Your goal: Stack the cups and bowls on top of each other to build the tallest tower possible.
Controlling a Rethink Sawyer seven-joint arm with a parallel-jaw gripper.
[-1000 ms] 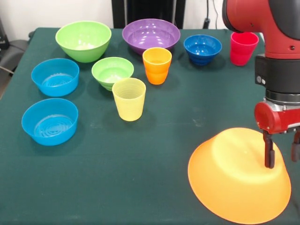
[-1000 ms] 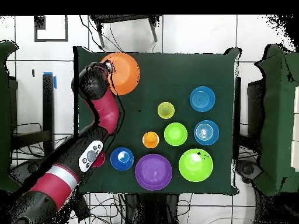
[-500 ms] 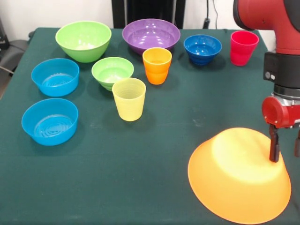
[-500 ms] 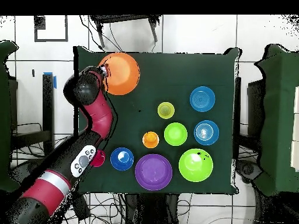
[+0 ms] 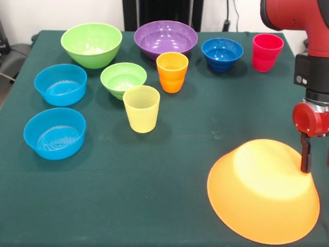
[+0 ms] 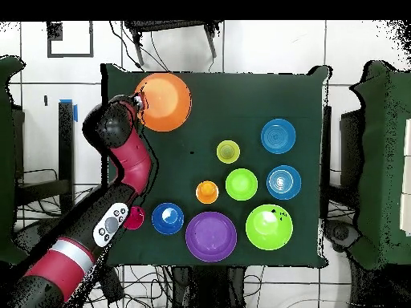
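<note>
The huge orange bowl (image 5: 262, 193) lies upside down at the front right; it also shows in the overhead view (image 6: 164, 102). My gripper (image 5: 317, 154) hangs open and empty at the bowl's right edge, one finger (image 5: 306, 154) against its upper side, the other cut off by the picture's edge. The orange cup (image 5: 172, 72), yellow cup (image 5: 141, 108) and red cup (image 5: 267, 52) stand upright and apart. The large green bowl (image 5: 91, 45), purple bowl (image 5: 165, 38), dark blue bowl (image 5: 222, 53), small green bowl (image 5: 123, 79) and two light blue bowls (image 5: 60, 84) (image 5: 54, 133) sit open side up.
The green table cloth (image 5: 169, 154) is bare between the yellow cup and the orange bowl. The orange bowl reaches close to the table's front edge. My arm (image 6: 132, 164) runs along the table's side past the red cup (image 6: 135, 217).
My gripper has moved to the right in the front view, from over the orange bowl's top to its right edge. The bowl has barely shifted.
</note>
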